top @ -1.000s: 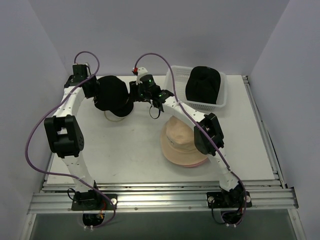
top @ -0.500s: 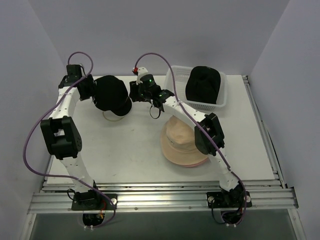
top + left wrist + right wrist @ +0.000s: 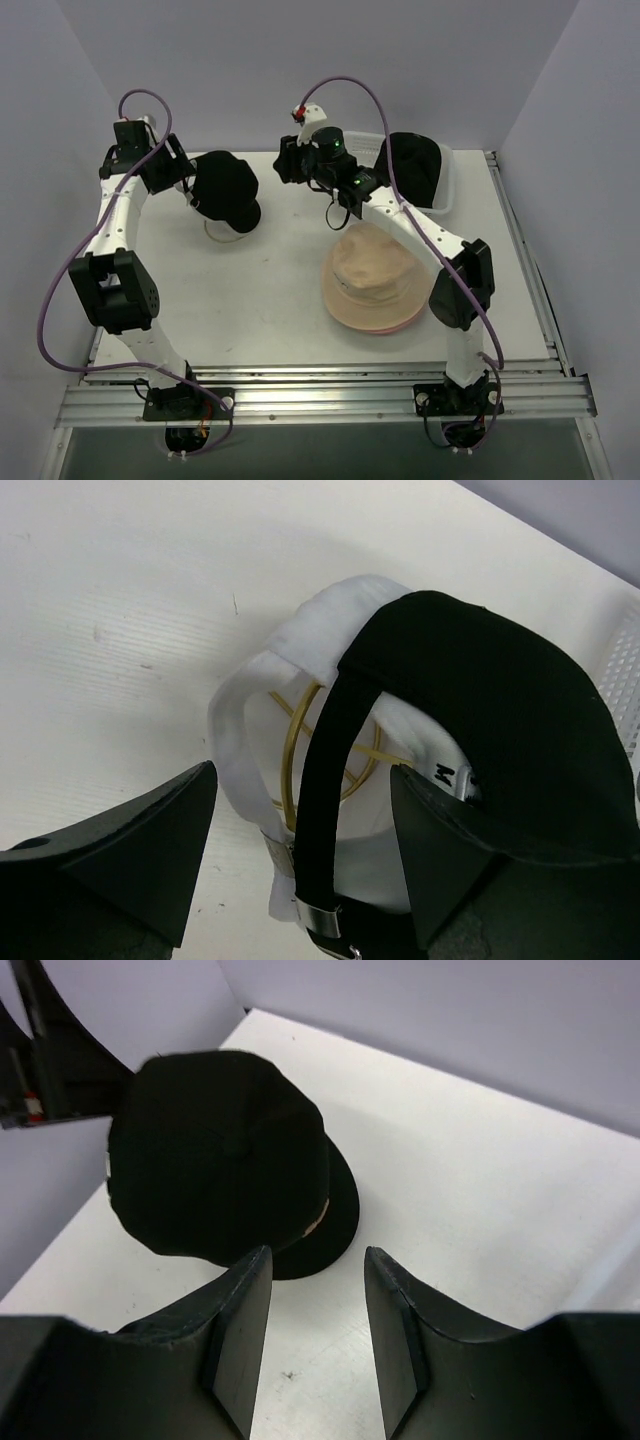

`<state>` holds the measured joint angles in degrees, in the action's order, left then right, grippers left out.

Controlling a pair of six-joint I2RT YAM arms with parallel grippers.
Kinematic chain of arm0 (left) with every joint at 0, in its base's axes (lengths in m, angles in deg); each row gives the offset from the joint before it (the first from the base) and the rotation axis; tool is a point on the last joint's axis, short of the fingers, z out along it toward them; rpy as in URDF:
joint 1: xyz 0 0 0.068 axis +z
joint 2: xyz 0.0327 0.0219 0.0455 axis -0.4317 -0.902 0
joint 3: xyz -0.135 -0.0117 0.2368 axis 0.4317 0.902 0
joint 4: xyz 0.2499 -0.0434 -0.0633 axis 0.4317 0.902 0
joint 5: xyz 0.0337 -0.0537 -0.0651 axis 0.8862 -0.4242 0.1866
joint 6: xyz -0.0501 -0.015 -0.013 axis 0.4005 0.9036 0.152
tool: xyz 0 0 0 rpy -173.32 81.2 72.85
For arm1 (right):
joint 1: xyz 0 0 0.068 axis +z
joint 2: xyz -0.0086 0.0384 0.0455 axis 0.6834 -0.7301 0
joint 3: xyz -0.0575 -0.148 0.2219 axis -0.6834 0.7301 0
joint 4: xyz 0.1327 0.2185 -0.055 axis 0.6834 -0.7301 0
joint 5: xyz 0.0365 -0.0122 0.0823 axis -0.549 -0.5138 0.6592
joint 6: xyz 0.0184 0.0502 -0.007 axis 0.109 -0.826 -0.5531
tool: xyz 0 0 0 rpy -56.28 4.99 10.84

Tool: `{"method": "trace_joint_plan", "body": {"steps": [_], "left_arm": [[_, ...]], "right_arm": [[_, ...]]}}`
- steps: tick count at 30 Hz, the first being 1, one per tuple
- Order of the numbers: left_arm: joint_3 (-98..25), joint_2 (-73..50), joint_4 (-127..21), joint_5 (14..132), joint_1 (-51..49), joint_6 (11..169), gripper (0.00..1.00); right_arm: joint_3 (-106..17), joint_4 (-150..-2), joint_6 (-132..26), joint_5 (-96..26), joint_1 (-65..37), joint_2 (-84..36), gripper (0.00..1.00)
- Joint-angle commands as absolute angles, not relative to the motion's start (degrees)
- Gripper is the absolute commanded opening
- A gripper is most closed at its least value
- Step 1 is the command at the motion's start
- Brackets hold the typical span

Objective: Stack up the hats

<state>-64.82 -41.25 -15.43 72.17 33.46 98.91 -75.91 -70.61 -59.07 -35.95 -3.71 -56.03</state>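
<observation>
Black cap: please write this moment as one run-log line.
black cap over white cap | left fingers open | right fingers open, empty | tan hat atop pink hat

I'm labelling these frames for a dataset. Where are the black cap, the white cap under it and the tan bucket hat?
black cap (image 3: 224,186): top external view, on its crown.
white cap (image 3: 240,715): left wrist view, on its rear edge.
tan bucket hat (image 3: 368,272): top external view, on its crown.
</observation>
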Motion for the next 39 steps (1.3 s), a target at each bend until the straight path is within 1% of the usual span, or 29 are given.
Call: {"method": "trace_joint_plan", "body": {"steps": [1,8,15,17,20,23,30,31,33,34,35,36,39], "left_arm": [[-67.8,-39.2,-12.5,71.9,33.8,98.9,0.79],[-67.6,-37.9,-10.2,76.4,34.8,99.8,0.78],[-67.6,-34.6,-10.5,76.7,35.1,99.8,0.79],[-67.8,-33.9,-10.3,76.9,35.1,99.9,0.84],[-67.9,-32.7,-10.3,76.9,35.1,100.1,0.89],[-67.9,-31.3,-10.9,76.2,35.0,101.1,0.94],[-68.4,-22.7,-11.2,77.7,32.8,102.3,0.94],[-68.3,-21.4,-11.1,77.9,31.8,101.8,0.94],[-66.9,-16.5,-12.3,83.4,24.7,97.7,0.94],[-66.0,-14.8,-13.0,87.3,20.5,96.6,0.94],[-64.0,-13.2,-13.7,94.7,16.5,95.4,0.94],[-63.1,-10.5,-14.4,96.8,9.5,94.7,0.94],[-58.7,-6.4,-17.0,96.7,3.2,96.7,0.94]], "right_arm": [[-74.1,-67.5,-59.0,-36.8,-3.8,-51.0,0.38],[-72.9,-67.6,-58.9,-36.9,-3.8,-48.5,0.38],[-70.3,-68.1,-58.6,-37.0,-4.5,-45.0,0.39],[-68.9,-67.9,-59.1,-35.3,-5.5,-44.0,0.39],[-65.4,-66.6,-59.9,-34.6,-6.4,-41.5,0.39],[-65.1,-67.6,-59.8,-34.3,-7.4,-39.9,0.39],[-66.6,-72.7,-58.6,-37.6,-9.8,-36.6,0.39],[-66.7,-73.4,-58.4,-38.5,-11.4,-36.5,0.39],[-66.9,-74.7,-58.8,-40.0,-14.3,-36.3,0.39],[-66.7,-74.8,-59.1,-40.4,-16.2,-36.3,0.39],[-66.5,-74.9,-59.6,-39.8,-20.3,-36.3,0.39],[-66.3,-74.9,-60.4,-39.8,-22.2,-36.3,0.39],[-66.6,-78.3,-61.3,-40.6,-29.0,-37.5,0.40]]}}
